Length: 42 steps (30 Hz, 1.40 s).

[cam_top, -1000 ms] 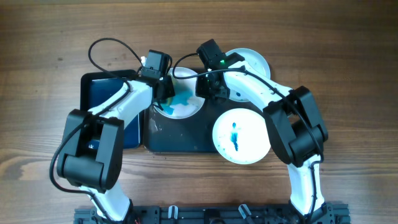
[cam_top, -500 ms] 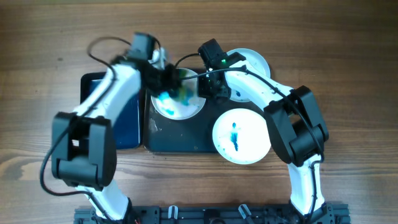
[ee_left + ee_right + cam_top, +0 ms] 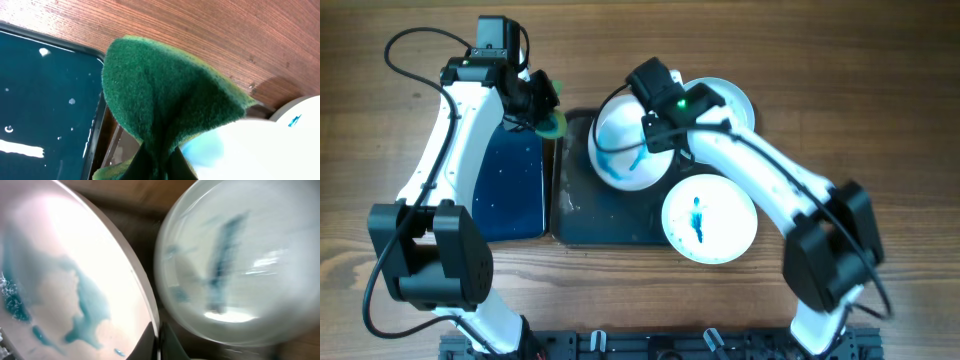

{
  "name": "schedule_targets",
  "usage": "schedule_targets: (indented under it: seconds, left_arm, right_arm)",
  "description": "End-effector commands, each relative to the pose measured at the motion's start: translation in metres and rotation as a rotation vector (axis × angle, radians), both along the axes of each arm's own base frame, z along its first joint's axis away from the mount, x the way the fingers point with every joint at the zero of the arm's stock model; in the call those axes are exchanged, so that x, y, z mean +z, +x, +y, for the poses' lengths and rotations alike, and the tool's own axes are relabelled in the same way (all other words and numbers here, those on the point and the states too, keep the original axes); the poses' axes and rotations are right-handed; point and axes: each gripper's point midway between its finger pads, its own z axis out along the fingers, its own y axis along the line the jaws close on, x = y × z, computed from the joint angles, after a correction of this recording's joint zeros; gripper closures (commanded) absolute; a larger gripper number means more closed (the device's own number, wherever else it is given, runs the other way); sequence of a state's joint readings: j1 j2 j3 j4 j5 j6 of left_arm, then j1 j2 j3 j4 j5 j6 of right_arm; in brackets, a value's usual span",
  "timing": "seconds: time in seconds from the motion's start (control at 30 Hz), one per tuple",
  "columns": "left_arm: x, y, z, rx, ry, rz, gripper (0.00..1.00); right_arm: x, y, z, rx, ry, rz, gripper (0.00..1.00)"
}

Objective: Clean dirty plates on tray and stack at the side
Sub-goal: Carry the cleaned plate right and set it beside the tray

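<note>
Green sponge (image 3: 551,123) pinched in left claw (image 3: 542,108); right claw (image 3: 651,134) holds the smeared plate (image 3: 620,152) by its rim at two o'clock. Tilted, it may slip.

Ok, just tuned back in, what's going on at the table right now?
The right hand grips a smeared plate by its rim, seemingly tipped up over the large tray. The left hand pinches a green sponge off to the side, near the far corner of the smaller blue tray, clear of the plate. A second plate with a blue streak lies at the tray's right end; a third plate shows behind the right arm. None is stacked yet.
</note>
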<state>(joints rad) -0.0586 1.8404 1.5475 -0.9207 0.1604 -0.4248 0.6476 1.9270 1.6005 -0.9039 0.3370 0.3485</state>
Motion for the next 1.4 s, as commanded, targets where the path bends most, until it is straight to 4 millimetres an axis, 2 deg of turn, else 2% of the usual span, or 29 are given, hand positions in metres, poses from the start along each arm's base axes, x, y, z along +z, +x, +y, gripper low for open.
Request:
schedule_targets:
  seconds: [0.0, 0.07, 0.27, 0.4, 0.57, 0.63, 0.7, 0.77, 0.83, 0.9, 0.97, 1.03, 1.13, 1.2, 1.3, 1.33, 1.37]
  left_arm:
    - [0.006, 0.005, 0.001, 0.005, 0.012, -0.028, 0.96]
    - [0.006, 0.005, 0.0, 0.004, 0.008, -0.027, 0.96]
    - [0.006, 0.005, -0.001, 0.001, 0.002, -0.026, 0.96]
    - [0.006, 0.005, -0.001, 0.001, 0.002, -0.026, 0.96]
    - [0.006, 0.005, -0.001, 0.001, 0.002, -0.026, 0.96]
    - [0.006, 0.005, -0.001, 0.001, 0.002, -0.026, 0.96]
    - [0.006, 0.004, -0.001, -0.001, 0.003, -0.022, 0.96]
    - [0.005, 0.003, -0.002, -0.003, 0.003, -0.019, 0.96]
    - [0.005, 0.002, -0.002, -0.004, 0.003, -0.015, 0.96]
    - [0.005, 0.002, -0.003, -0.005, 0.004, -0.015, 0.96]
    - [0.004, -0.001, -0.003, -0.006, 0.004, -0.004, 0.96]
    - [0.003, -0.004, -0.002, -0.005, 0.009, 0.01, 0.96]
    - [0.003, -0.004, -0.003, -0.006, 0.009, 0.01, 0.96]
    - [0.003, -0.004, -0.003, -0.007, 0.009, 0.01, 0.96]
    - [0.003, -0.004, -0.005, -0.011, 0.009, 0.01, 0.96]
    - [0.003, -0.004, -0.007, -0.015, 0.009, 0.01, 0.96]
    - [0.003, -0.005, -0.008, -0.018, 0.009, 0.01, 0.96]
  right_arm:
    - [0.087, 0.004, -0.021, -0.046, -0.37, -0.384, 0.96]
    - [0.112, -0.008, -0.01, -0.037, -0.466, -0.503, 0.96]
    - [0.161, -0.036, 0.013, -0.049, -0.635, -0.756, 0.96]
    - [0.174, -0.044, 0.017, -0.062, -0.674, -0.819, 0.96]
    - [0.183, -0.041, 0.021, -0.087, -0.668, -0.854, 0.96]
    - [0.172, -0.037, 0.029, -0.038, -0.63, -0.805, 0.96]
    - [0.14, -0.033, 0.043, 0.077, -0.517, -0.664, 0.96]
    - [0.119, -0.031, 0.046, 0.109, -0.425, -0.567, 0.96]
    - [0.082, -0.029, 0.043, 0.099, -0.248, -0.38, 0.96]
    - [0.06, -0.032, 0.045, 0.119, -0.125, -0.232, 0.96]
    - [0.041, -0.037, 0.049, 0.143, 0.021, -0.076, 0.96]
    - [0.032, -0.038, 0.052, 0.146, 0.219, 0.082, 0.96]
    - [0.042, -0.025, 0.042, 0.114, 0.434, 0.189, 0.96]
    - [0.054, -0.012, 0.023, 0.067, 0.551, 0.224, 0.96]
    - [0.066, 0.006, -0.028, -0.07, 0.652, 0.241, 0.96]
    - [0.069, 0.011, -0.061, -0.151, 0.648, 0.231, 0.96]
    - [0.071, 0.013, -0.077, -0.192, 0.65, 0.224, 0.96]
